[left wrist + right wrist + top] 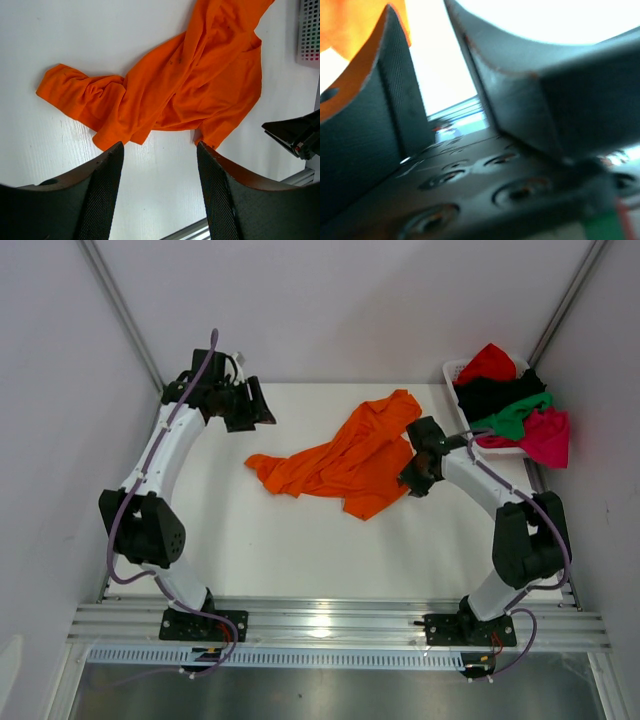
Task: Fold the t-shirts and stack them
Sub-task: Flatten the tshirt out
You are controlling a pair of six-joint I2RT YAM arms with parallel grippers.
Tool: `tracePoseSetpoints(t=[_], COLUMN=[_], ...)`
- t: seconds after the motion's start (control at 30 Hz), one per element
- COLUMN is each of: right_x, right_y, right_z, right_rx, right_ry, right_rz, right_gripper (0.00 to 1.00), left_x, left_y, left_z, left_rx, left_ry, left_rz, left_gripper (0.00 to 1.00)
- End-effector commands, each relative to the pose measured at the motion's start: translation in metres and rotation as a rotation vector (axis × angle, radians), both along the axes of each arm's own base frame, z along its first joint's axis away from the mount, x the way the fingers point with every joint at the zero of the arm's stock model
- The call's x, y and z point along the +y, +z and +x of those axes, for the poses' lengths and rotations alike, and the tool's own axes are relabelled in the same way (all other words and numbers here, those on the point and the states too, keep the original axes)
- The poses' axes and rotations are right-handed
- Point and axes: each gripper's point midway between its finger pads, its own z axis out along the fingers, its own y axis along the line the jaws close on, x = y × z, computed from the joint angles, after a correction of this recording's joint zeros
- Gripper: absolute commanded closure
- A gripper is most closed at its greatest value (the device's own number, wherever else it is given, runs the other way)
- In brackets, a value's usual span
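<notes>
Left gripper (pixel 160 146), jaws apart, near orange t-shirt (pixel 200 85); right gripper (pixel 413 480), jaws apart, at its edge.

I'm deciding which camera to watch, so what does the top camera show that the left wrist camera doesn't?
Top only: the red shirt, black shirt, green shirt and pink shirt heaped in the basket. Left wrist only: the left jaws close up, open with nothing between them. Both: the crumpled orange t-shirt on the white table, the right jaws near its edge, and the basket's wall.
</notes>
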Motion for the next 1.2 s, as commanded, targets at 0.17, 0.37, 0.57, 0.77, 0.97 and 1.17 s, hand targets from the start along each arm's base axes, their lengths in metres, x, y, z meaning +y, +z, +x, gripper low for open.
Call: tracePoseSetpoints(t=[0.17, 0.37, 0.57, 0.77, 0.97, 1.17], right_x=[0.039, 0.053, 0.049, 0.041, 0.025, 0.015], right_y=[0.041, -0.013, -0.045, -0.047, -0.051, -0.063], right_z=[0.066, 0.085, 0.088, 0.079, 0.047, 0.018], right_rx=[-0.333, -0.220, -0.130, -0.078, 0.008, 0.099], right_ry=[0.105, 0.152, 0.146, 0.144, 0.130, 0.105], right_rz=[0.036, 0.018, 0.004, -0.021, -0.057, -0.065], right_gripper=[0.62, 0.62, 0.62, 0.63, 0.63, 0.63], left_x=[-0.007, -0.004, 0.002, 0.004, 0.004, 0.007], left_y=[0.026, 0.032, 0.037, 0.042, 0.042, 0.044], left_z=[-0.005, -0.004, -0.007, -0.007, -0.005, -0.006], left_rx=[-0.065, -0.086, -0.102, -0.112, -0.112, -0.114], left_ry=[-0.019, -0.012, 0.001, 0.004, 0.004, 0.010], left_rz=[-0.059, -0.044, -0.018, -0.020, -0.021, -0.028], left_gripper=[0.37, 0.36, 0.36, 0.36, 0.36, 0.36])
